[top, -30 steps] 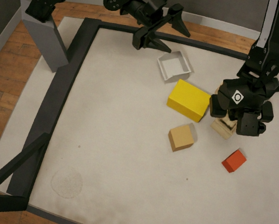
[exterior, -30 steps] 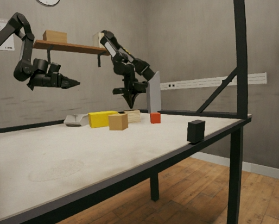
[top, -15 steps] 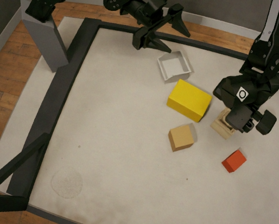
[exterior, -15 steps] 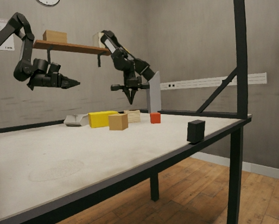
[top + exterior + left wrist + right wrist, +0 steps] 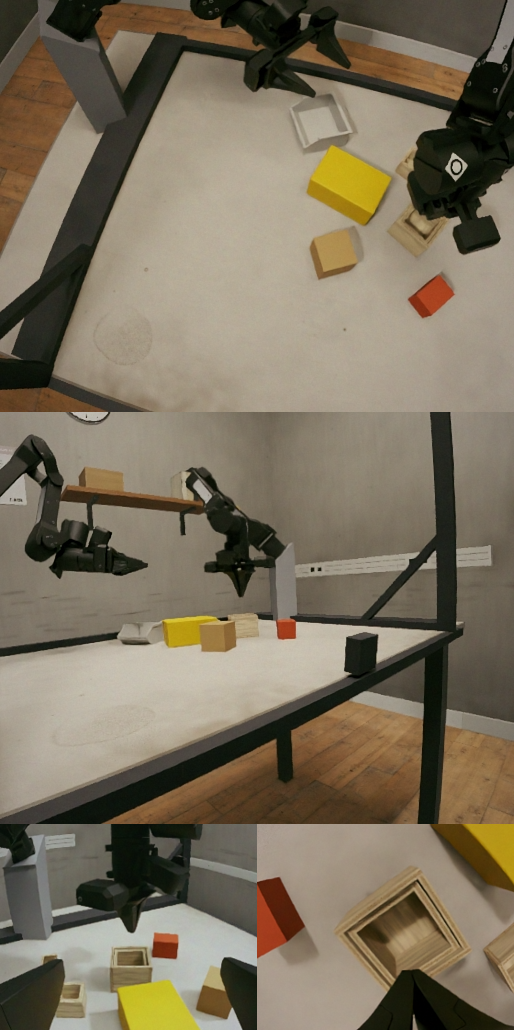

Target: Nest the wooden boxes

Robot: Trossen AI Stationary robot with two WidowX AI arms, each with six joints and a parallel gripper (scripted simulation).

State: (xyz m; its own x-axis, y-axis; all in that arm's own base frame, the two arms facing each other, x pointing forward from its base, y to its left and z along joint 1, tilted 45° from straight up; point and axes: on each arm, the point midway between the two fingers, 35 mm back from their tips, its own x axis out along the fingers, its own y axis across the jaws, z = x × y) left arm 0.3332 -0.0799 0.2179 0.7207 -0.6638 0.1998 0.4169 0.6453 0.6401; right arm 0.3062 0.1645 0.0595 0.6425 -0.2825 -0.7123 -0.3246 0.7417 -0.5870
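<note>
A pale wooden open box (image 5: 417,230) sits upright on the table, with more than one rim showing inside it in the right wrist view (image 5: 403,932). My right gripper (image 5: 241,592) is shut and empty, pointing down a little above this box; its tip shows in the right wrist view (image 5: 411,973). A smaller pale wooden box (image 5: 406,164) lies beyond it, partly hidden by the right arm. A white open box (image 5: 322,122) sits at the back and looks tilted. My left gripper (image 5: 330,79) is open and empty in the air near the white box.
A yellow block (image 5: 348,184), a tan cube (image 5: 333,252) and a red cube (image 5: 431,296) lie around the wooden boxes. A tall grey block (image 5: 82,70) stands at the far corner. A black cube (image 5: 360,653) sits at the table's edge.
</note>
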